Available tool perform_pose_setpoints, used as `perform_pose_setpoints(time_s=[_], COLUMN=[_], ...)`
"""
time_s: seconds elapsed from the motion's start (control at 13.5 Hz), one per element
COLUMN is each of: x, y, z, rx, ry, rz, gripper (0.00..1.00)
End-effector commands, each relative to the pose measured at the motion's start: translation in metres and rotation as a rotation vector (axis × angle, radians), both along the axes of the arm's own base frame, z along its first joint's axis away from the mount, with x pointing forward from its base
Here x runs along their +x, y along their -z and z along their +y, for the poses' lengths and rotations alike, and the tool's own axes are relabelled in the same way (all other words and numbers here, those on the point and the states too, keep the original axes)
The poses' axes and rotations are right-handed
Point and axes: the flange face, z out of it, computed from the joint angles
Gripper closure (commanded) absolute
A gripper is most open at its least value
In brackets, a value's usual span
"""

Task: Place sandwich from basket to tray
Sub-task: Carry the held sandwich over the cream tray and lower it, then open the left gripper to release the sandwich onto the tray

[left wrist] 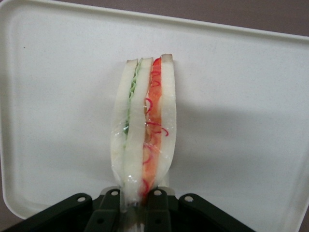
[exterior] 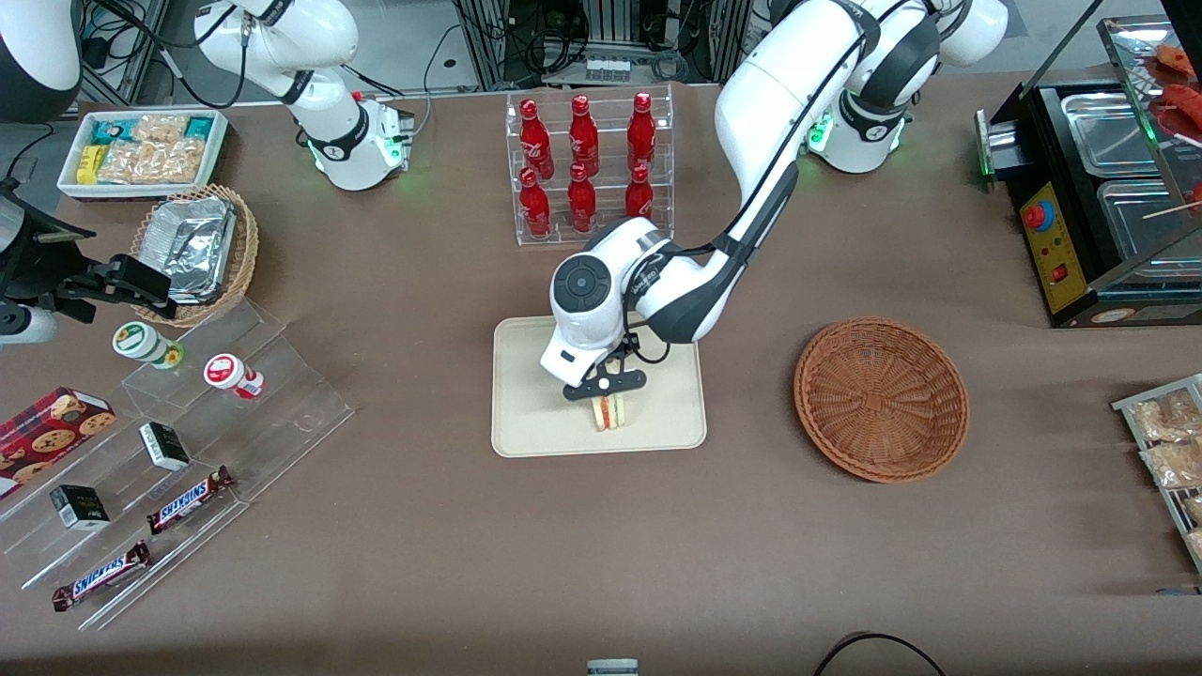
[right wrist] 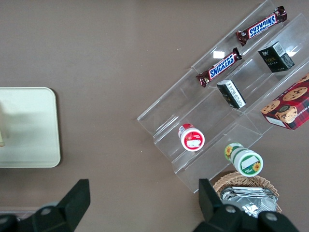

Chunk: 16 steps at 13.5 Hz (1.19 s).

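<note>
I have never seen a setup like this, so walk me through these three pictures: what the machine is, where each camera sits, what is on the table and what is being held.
These are two white robot arms bolted to a brown table. One picture looks down from the front; the other two come from cameras on the arms' wrists.

The working arm reaches over the cream tray. Its gripper, a two-finger clamp, is shut on the sandwich, a wrapped wedge standing on edge over the tray. The working arm's wrist camera shows the fingers pinching its narrow end.

The reddish-brown wicker basket, toward the working arm's end, holds nothing. Also there: a rack of red bottles, Snickers bars on clear steps, and a tan basket of foil containers.
</note>
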Motion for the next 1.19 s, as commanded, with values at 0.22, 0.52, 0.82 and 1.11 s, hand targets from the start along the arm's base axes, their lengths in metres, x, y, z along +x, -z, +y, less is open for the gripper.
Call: perform_pose_setpoints(time_s=[0.22,0.52,0.82,1.11], x=[0.003,0.006,0.017,0.039], y=[-0.01,-0.051,-0.108,-0.123], z=[-0.007,-0.002,0.016,0.07], rx=[0.002,0.005,-0.015,0.03], ry=[-0.017,-0.016,0.056,0.089], rz=[-0.03,-0.029,-0.062,-0.01], gripper=[0.0,0.0,0.0,0.0])
